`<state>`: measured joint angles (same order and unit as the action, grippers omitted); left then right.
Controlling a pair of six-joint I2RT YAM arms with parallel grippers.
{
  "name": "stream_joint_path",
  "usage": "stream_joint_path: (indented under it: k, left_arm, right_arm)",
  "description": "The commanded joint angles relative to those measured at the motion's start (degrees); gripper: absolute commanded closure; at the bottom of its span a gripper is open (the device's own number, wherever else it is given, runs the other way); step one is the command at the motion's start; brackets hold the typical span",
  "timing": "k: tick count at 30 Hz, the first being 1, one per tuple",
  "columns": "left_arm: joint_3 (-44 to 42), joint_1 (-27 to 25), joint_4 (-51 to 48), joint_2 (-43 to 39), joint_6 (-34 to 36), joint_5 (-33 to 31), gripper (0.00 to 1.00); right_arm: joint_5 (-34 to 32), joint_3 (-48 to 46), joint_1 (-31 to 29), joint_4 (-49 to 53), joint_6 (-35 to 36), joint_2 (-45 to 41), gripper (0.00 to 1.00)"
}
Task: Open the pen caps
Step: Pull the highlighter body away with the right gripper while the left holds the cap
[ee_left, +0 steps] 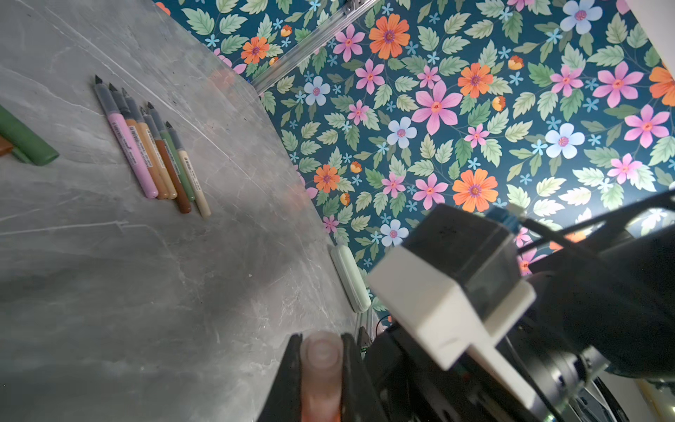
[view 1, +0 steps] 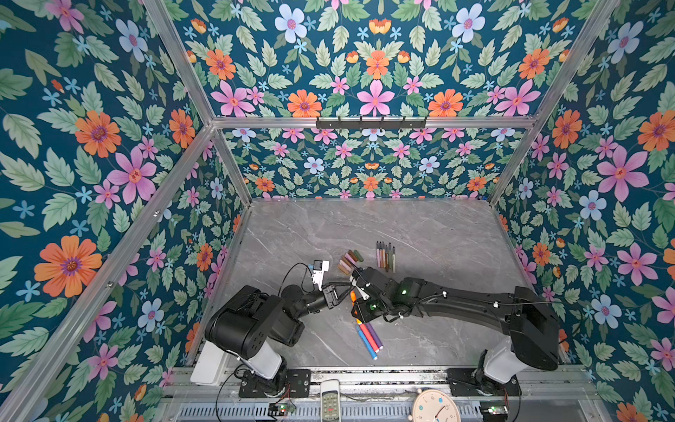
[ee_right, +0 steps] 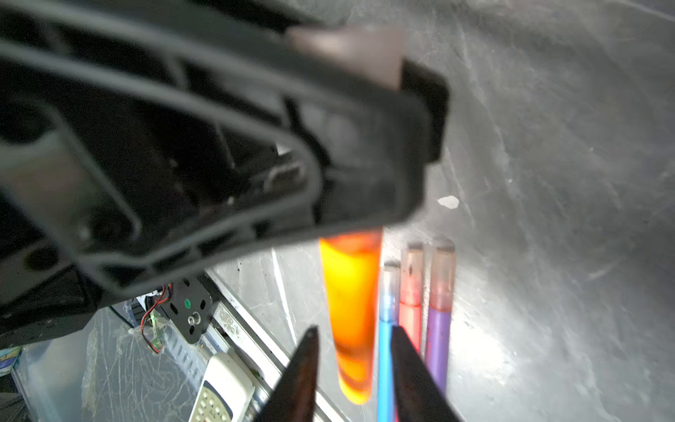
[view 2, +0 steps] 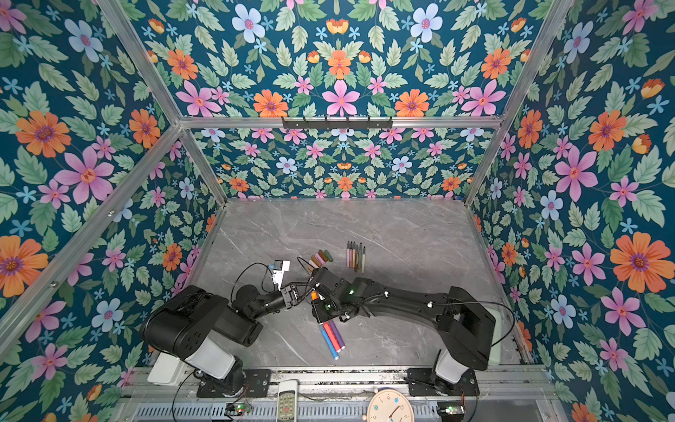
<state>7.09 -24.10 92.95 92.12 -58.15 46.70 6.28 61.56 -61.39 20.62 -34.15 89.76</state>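
Left wrist view shows us the left gripper (ee_left: 321, 338) clenched on the translucent cap (ee_left: 321, 361) of the orange pen (ee_right: 350, 285), held above the table (view 1: 438, 237) near its front middle. We see the right gripper (ee_right: 354, 330) released, its jaws apart on either side of that pen's body. Three capped pens (view 1: 369, 338) lie just nearer the front, while loose caps (view 1: 350, 260) and uncapped pens (view 1: 385, 255) lie farther back.

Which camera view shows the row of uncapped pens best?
The left wrist view: the uncapped pens lie close and sharp, with dark tips and labels visible. In both top views they are small. The right wrist view does not show them.
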Motion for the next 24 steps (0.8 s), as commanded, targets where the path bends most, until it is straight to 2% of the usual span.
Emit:
stream_joint_path:
  k: [1,7,15,24]
  left_arm:
    - [0.1,0.0,2.7,0.2,0.7,0.1,1.0]
    - [0.4,0.0,2.7,0.4,0.4,0.4,1.0]
    - [0.3,0.0,2.7,0.5,0.3,0.4,1.0]
    - [0.5,0.0,2.8,0.8,0.1,0.8,1.0]
  right_arm:
    - [-2.3,-4.7,0.0,-8.1,-1.3,-5.4,0.4]
    - [2.7,-13.3,2.4,-20.2,-4.4,-11.5,0.46]
    - [6.3,-16.8,3.6,-27.5,-7.0,-8.8,0.49]
    - [6.5,-15.9,4.2,-28.2,-7.1,-4.9,0.51]
